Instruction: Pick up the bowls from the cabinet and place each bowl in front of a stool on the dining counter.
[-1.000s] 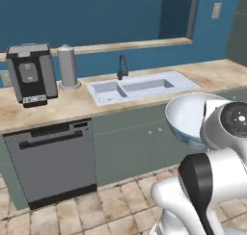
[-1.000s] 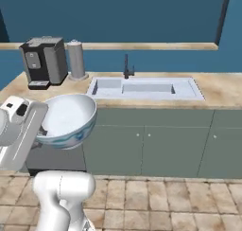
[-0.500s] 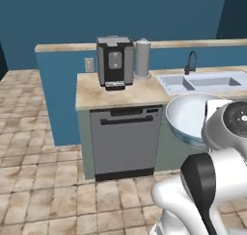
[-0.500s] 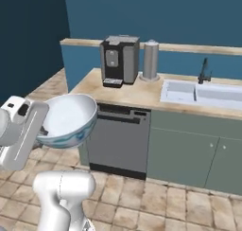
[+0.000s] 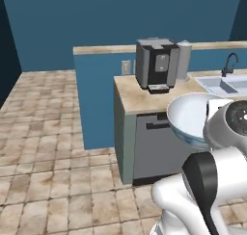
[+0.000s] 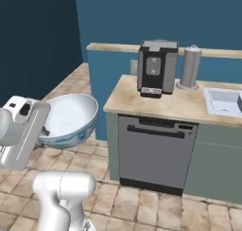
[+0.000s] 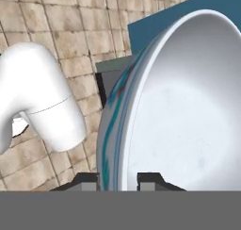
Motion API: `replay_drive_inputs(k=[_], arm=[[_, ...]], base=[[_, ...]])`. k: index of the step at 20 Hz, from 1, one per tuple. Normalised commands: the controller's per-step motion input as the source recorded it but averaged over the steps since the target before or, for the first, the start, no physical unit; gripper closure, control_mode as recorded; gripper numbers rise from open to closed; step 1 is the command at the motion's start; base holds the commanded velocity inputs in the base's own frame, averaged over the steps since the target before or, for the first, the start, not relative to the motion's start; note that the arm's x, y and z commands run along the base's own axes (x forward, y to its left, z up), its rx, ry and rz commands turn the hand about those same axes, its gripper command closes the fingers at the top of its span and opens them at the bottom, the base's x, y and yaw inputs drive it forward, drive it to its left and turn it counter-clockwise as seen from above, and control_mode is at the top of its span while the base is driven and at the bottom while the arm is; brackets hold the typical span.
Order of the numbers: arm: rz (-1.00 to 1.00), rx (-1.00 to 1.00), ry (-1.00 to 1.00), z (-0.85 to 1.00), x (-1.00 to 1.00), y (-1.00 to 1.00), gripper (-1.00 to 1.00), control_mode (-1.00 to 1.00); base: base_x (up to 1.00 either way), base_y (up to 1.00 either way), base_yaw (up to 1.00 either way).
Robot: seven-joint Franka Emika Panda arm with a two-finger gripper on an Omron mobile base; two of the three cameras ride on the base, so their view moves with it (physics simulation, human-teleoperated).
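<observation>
base is turning: sink slides to the right edge of view | claw [image 7: 117, 179] clamped on bowl [image 6: 71, 119] rim | carry leg, dining counter not reached

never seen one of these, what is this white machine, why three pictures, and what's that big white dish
It is a white robot arm on a base that can drive, in a rendered kitchen. Two pictures come from cameras on the base, behind the arm to its left and right. The third comes from a camera on the hand, looking along the gripper.

The dish is a white bowl with a blue pattern. The gripper is shut on its rim, with one dark fingertip on each side of the wall.

Ahead, a marble counter over a dishwasher bears a coffee machine and a grey canister; a sink lies beside them.
</observation>
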Motion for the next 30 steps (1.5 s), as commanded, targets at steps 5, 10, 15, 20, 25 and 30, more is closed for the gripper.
replay_drive_inputs(k=[5,10,15,20,25,30], arm=[[0.00,0.00,0.00,0.00,0.00,0.00,1.00,1.00],[0.00,0.00,0.00,0.00,0.00,0.00,1.00,1.00],[0.00,0.00,0.00,0.00,0.00,0.00,1.00,1.00],[0.00,0.00,0.00,0.00,0.00,0.00,1.00,1.00],[0.00,0.00,0.00,0.00,0.00,0.00,1.00,1.00],[0.00,0.00,0.00,0.00,0.00,0.00,1.00,1.00]], base=[[0.57,1.00,-0.19],[0.47,1.00,-0.15],[0.57,1.00,-0.11],[0.70,1.00,-0.12],[0.98,1.00,-0.15],[1.00,1.00,-0.13]])
